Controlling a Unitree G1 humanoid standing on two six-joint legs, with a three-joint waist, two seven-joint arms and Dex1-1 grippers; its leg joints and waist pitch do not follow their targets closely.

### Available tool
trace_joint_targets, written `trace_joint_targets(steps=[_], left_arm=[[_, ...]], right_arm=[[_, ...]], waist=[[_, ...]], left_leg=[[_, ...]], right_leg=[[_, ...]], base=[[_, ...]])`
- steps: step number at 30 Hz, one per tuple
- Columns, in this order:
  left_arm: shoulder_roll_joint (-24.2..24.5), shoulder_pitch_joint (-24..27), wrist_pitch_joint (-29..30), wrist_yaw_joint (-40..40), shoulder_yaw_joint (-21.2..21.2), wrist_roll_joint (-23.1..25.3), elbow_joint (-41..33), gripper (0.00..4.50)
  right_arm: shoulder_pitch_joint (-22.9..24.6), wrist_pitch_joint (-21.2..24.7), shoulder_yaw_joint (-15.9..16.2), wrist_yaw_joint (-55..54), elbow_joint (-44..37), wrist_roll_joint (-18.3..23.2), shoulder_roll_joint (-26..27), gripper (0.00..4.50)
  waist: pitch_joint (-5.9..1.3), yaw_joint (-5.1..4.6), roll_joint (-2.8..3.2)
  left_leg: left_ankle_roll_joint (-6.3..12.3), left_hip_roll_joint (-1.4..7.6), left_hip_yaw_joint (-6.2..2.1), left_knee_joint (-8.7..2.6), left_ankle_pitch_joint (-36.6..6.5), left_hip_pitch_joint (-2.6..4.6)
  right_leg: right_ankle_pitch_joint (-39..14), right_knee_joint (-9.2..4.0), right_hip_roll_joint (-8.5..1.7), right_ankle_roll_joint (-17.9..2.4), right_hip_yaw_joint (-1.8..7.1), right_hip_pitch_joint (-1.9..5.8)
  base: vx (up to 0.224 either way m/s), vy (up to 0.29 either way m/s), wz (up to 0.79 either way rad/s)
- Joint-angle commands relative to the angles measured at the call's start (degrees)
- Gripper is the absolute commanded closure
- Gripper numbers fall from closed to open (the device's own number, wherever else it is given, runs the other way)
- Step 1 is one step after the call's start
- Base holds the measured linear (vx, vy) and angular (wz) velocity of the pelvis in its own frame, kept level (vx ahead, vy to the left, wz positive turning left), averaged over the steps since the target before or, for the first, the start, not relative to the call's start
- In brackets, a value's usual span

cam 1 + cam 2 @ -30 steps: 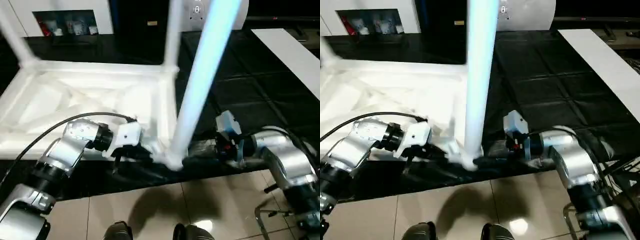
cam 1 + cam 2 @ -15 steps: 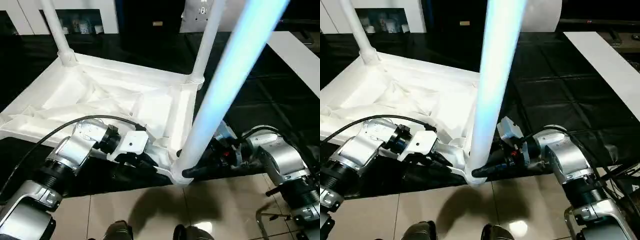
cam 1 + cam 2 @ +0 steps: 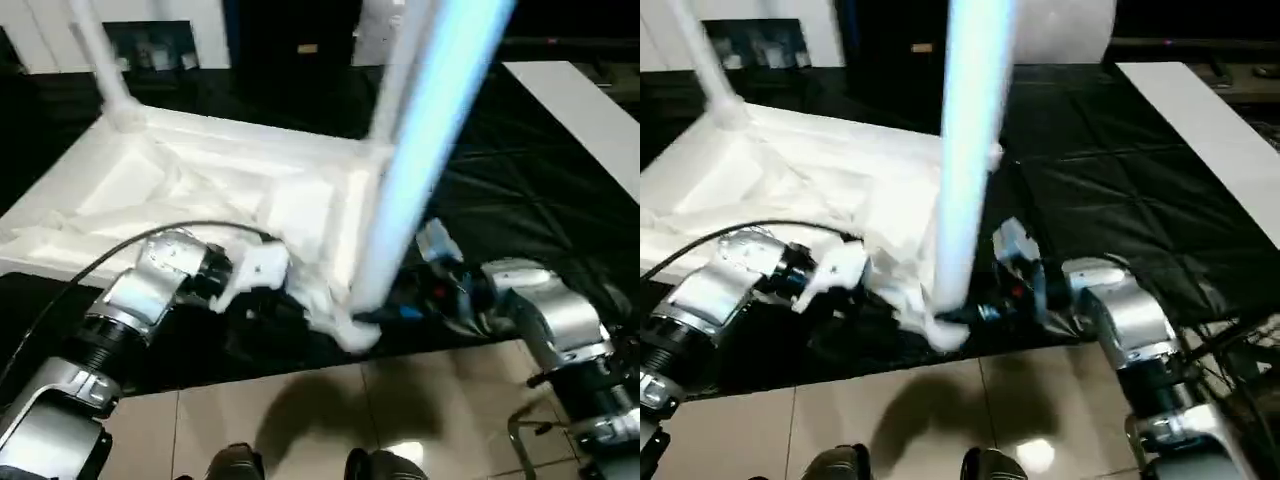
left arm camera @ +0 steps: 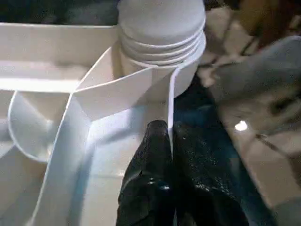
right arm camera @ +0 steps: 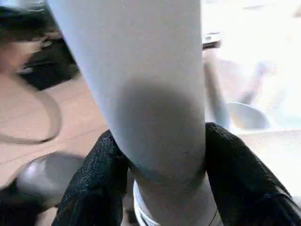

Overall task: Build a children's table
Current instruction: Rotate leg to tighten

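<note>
Tabletop (image 3: 170,190) lies upside down on the black mat (image 3: 1110,190), ribbed underside up, and it sits just past both grippers, its near corner between them. Two legs already stand in the far sockets: one far beyond the left gripper (image 3: 95,55), one beyond the right gripper (image 3: 395,70).

Left gripper (image 4: 170,141) is pinched flat on the thin rim (image 4: 170,101) of the top, one finger inside the wall and one outside, with no gap left. The threaded socket (image 4: 162,44) rises straight ahead of its fingertips. That grip looks the same as a second ago, so this arm is acting as the brace.

Near leg (image 3: 975,130) stands in that socket, leaning a little. Half a second ago it leaned much further toward the right arm; now it is closer to upright, which suggests it is being seated or turned home.

Right gripper (image 5: 162,160) is what has changed. A second ago its fingers stood wider beside the leg's foot; now they are clamped on the leg just above the threaded collar, one finger (image 5: 96,176) on each side, held about half open by the leg's width.

With three legs placed, one socket seems left to fill, probably the near one on the left side, though blur hides it.
</note>
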Motion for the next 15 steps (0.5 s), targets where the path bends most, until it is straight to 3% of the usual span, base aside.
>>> trace_joint_targets(steps=[1, 3, 5, 6, 10, 14, 15], left_arm=[[-1.9, 0.0, 5.3, 6.2, 1.2, 0.3, -0.4, 4.5], [-2.9, 0.2, 7.7, 8.4, 2.1, 0.0, -1.1, 4.5], [-6.9, -0.6, 13.8, 16.2, 4.3, 0.2, -1.8, 4.5], [-6.9, -0.6, 13.8, 16.2, 4.3, 0.2, -1.8, 4.5], [-14.7, -3.6, 19.6, 30.4, 7.1, 1.8, 0.8, 4.5], [-17.7, -4.7, 20.3, 36.5, 8.0, 3.0, 2.2, 4.5], [-19.8, -5.5, 20.7, 40.7, 8.4, 4.1, 2.8, 4.5]], right_arm=[[0.2, -0.1, -1.4, -9.6, 0.5, -2.2, 3.1, 2.45], [0.3, 0.3, -2.0, -13.5, 0.8, -3.1, 4.8, 2.48], [-0.1, 2.9, -3.3, -23.5, 1.1, -4.9, 9.7, 2.49], [-0.1, 2.9, -3.3, -23.5, 1.1, -4.9, 9.7, 2.51], [-2.2, 6.4, -4.6, -41.6, 3.9, -9.2, 17.8, 2.52], [-3.5, 6.9, -4.6, -47.9, 5.6, -11.3, 21.2, 2.52], [-4.2, 6.1, -5.9, -53.1, 6.3, -11.9, 24.6, 2.52]], waist=[[-3.73, -0.12, -0.16], [-3.8, -0.97, -0.19], [-3.92, -1.75, -0.26], [-3.79, -1.97, -0.26], [-3.9, -2.06, -0.22], [-3.81, -2.07, -0.18], [-3.86, -1.96, -0.07]], left_leg=[[1.74, 1.69, -0.15, -3.52, -9.9, 0.04], [1.23, 1.62, -0.2, -3.63, -9.4, -0.16], [2.05, 1.49, 0.06, -3.38, -8.1, -0.11], [2.13, 1.43, 0.14, -3.38, -7.7, -0.21], [2.7, 1.28, 0.4, -3.28, -5.6, 0.04], [2.34, 1.28, 0.43, -3.39, -6.6, 0.11], [2.39, 1.22, 0.41, -3.36, -6.8, 0.12]], right_leg=[[-20.0, -5.08, -4.69, -9.5, 3.02, 3.33], [-18.8, -4.89, -4.51, -9.5, 2.99, 3.51], [-15.0, -4.78, -4.41, -10.6, 3.18, 3.47], [-14.4, -4.77, -4.27, -10.8, 3.21, 3.4], [-12.3, -4.8, -4.12, -10.9, 3.24, 3.27], [-13.5, -5.1, -4.19, -10.3, 3.27, 3.26], [-13.5, -5.04, -4.25, -10.2, 3.27, 3.39]], base=[[0.0, 0.0, 0.0], [0.0, 0.0, 0.0], [0.0, 0.0, 0.0], [0.0, 0.0, 0.0], [0.0, 0.0, 0.0], [0.0, 0.0, 0.0], [0.0, 0.0, 0.0]])
